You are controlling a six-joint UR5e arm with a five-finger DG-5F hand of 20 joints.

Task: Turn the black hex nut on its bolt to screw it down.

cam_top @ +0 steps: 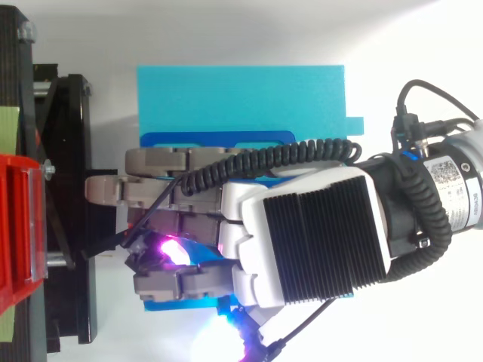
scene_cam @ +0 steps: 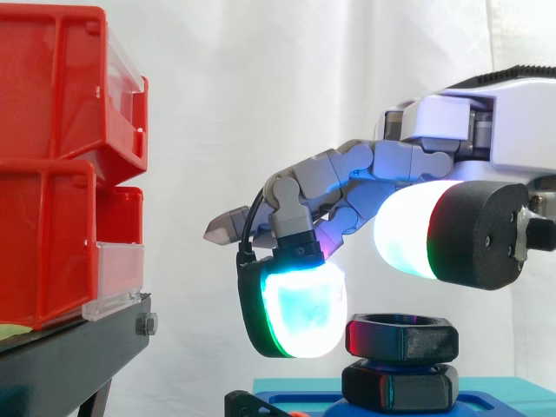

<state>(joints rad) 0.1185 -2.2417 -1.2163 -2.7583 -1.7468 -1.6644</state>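
In the side view the black hex nut [scene_cam: 401, 337] sits high on its bolt, above a second black hex piece [scene_cam: 400, 387] on the blue base [scene_cam: 512, 391]. My hand [scene_cam: 408, 161] hovers just over it, coming in from the right. Its fingers are loosely bent and hold nothing. One cyan-green glowing fingertip [scene_cam: 300, 308] hangs right beside the nut's left edge, at about the nut's height. The thumb's white-green pad [scene_cam: 417, 230] stays above the nut, apart from it. In the top view the hand [cam_top: 302, 241] covers the nut.
Stacked red bins [scene_cam: 52, 165] on a black stand [scene_cam: 78, 347] rise at the left, a short way from the fingertips. The blue base [cam_top: 241, 98] extends beyond the hand toward the top of the top view. A white curtain hangs behind.
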